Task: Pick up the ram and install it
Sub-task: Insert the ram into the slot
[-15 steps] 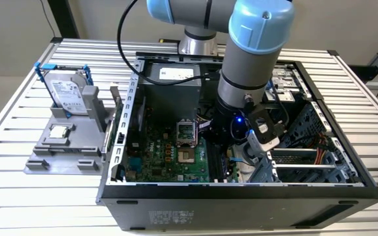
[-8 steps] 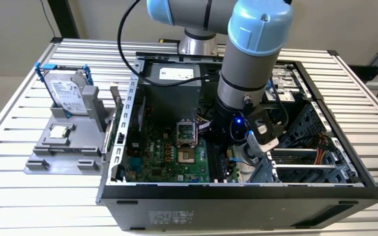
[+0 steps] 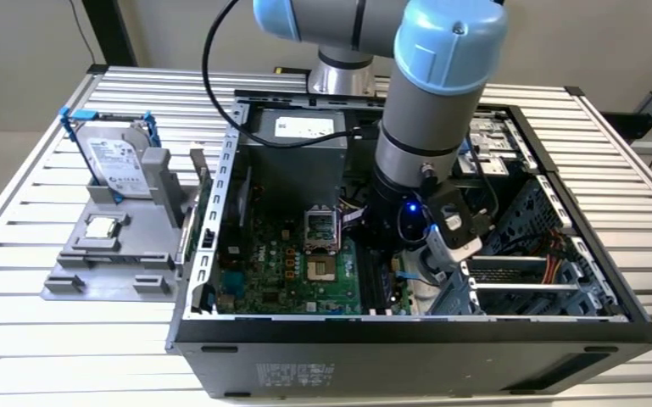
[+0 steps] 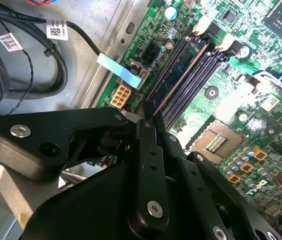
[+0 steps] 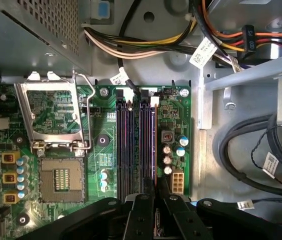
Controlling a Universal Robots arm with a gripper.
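Note:
The ram (image 4: 178,75) is a long dark stick seen edge-on, standing in the outermost of the motherboard's memory slots (image 5: 126,150), on the side nearest the small tan connector. In the first wrist view the ram (image 5: 154,150) runs as a thin line straight to my fingers. My gripper (image 4: 153,122) has its black fingers pressed on the stick's near end, one on each face. The gripper (image 5: 156,197) sits low over the slots. In the exterior view the arm's wrist (image 3: 416,212) reaches down inside the open computer case (image 3: 416,326).
An open processor socket (image 5: 61,175) with its raised metal frame lies beside the slots. Black cables (image 5: 251,150) and a wire bundle (image 5: 146,42) crowd the case floor. Outside the case, a grey stand (image 3: 105,263) carries a hard drive (image 3: 116,161) and a processor chip (image 3: 102,226).

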